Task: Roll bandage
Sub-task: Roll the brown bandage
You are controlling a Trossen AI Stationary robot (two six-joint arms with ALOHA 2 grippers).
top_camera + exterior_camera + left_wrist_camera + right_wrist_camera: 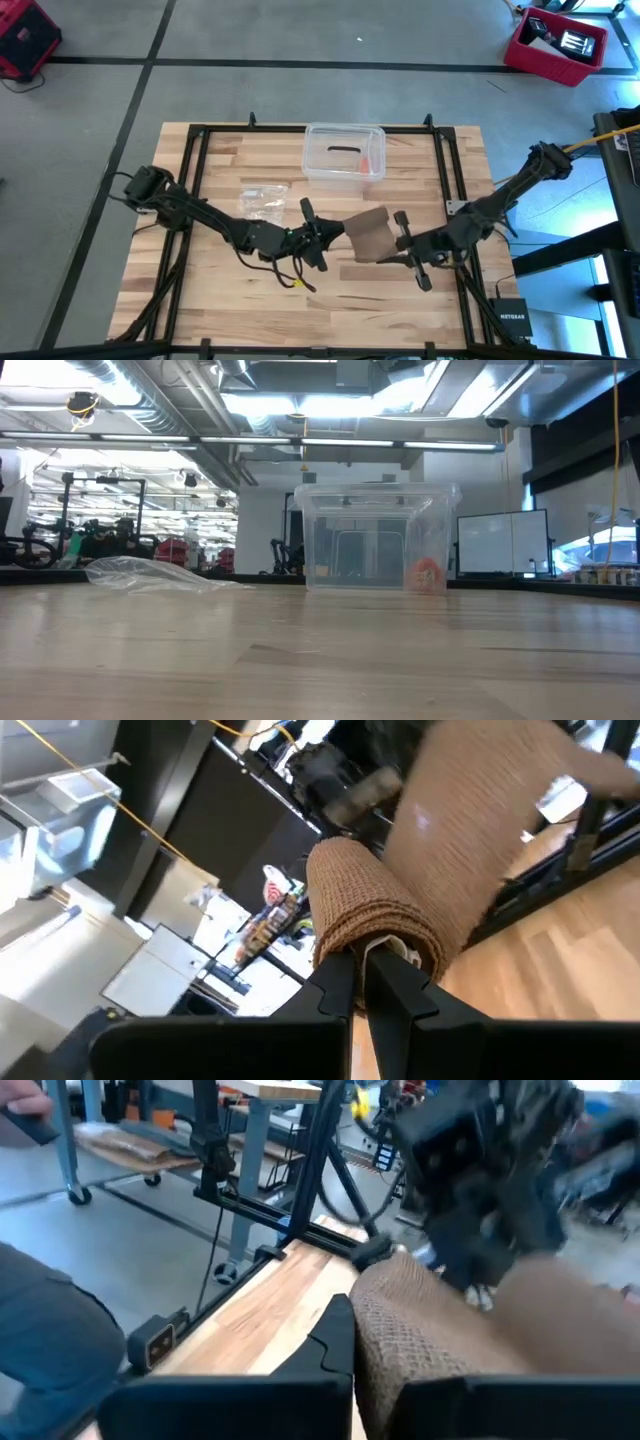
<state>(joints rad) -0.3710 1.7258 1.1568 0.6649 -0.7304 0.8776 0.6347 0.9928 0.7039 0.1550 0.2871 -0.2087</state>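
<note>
**Midway: bandage held between both grippers**

Both arms met above the table's [230,150] middle. The left gripper [322,238] was clamped shut on the rolled end of the bandage [368,236], its fingers [345,988] pinching the roll's core. The right gripper [402,243] was closed on the loose strip's other end. The bandage hung between them, clear of the wood. A clear box [345,153] stood toward the far edge, and a plastic bag [264,200] lay near the left arm.
</note>
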